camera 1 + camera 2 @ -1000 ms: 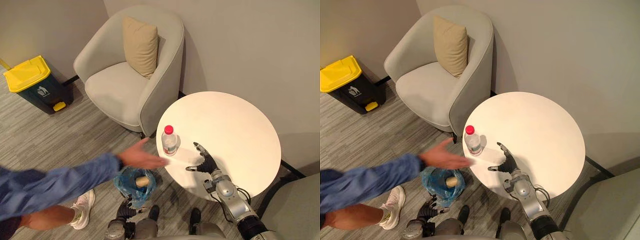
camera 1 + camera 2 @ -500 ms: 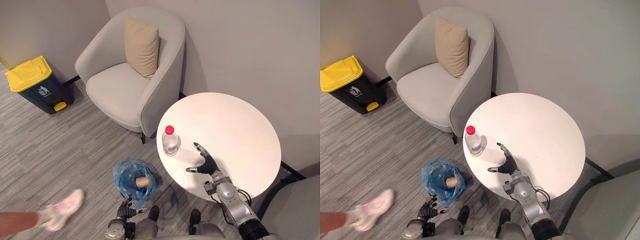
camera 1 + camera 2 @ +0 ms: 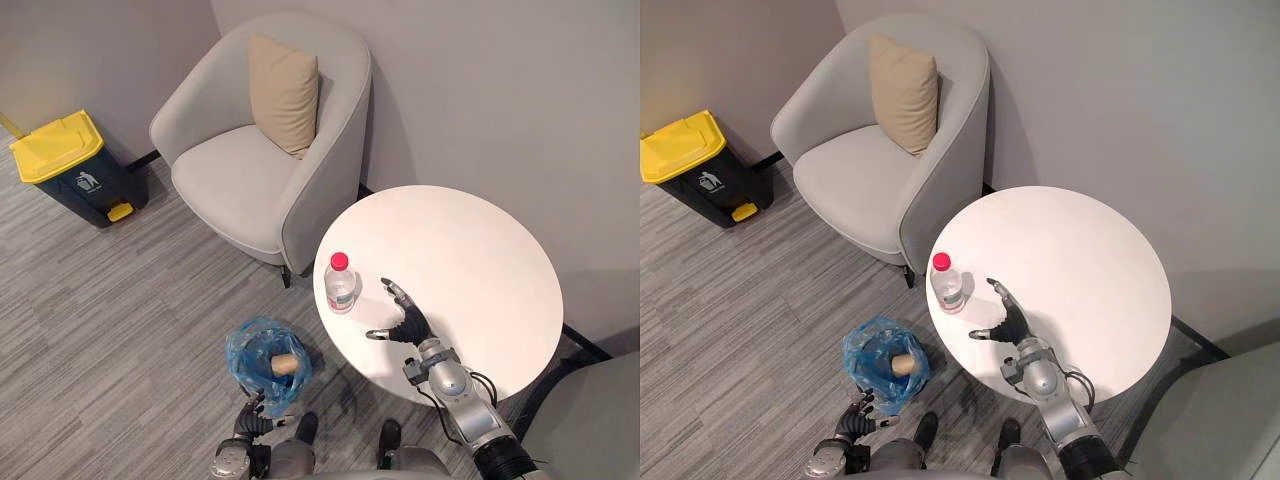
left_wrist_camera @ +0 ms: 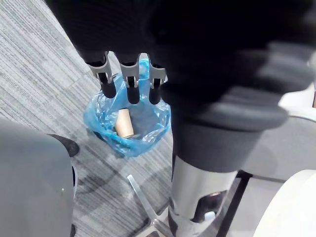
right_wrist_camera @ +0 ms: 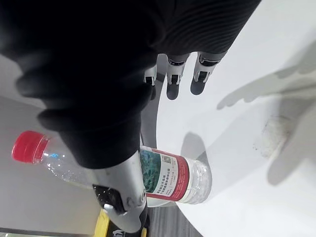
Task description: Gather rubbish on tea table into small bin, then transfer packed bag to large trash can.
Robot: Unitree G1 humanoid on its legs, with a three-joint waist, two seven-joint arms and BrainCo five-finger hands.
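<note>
A clear plastic bottle [image 3: 340, 283] with a red cap stands upright near the left edge of the round white tea table [image 3: 470, 260]. My right hand [image 3: 407, 324] hovers open just right of the bottle, fingers spread, not touching it; the right wrist view has the bottle [image 5: 170, 176] past its straight fingers [image 5: 175, 74]. On the floor left of the table stands the small bin lined with a blue bag [image 3: 266, 362], a brown cardboard roll [image 3: 285, 364] inside. My left hand [image 3: 248, 424] hangs open just below the bin, holding nothing. The large trash can [image 3: 68, 166] with a yellow lid stands far left.
A grey armchair [image 3: 230, 175] with a beige cushion [image 3: 283, 90] stands behind the table against the wall. Another grey seat [image 3: 590, 420] shows at the lower right. Grey striped carpet runs between the bin and the trash can.
The person's arm and foot have left the view. My right hand has edged slightly toward the bottle. The bottle and bin have not moved.
</note>
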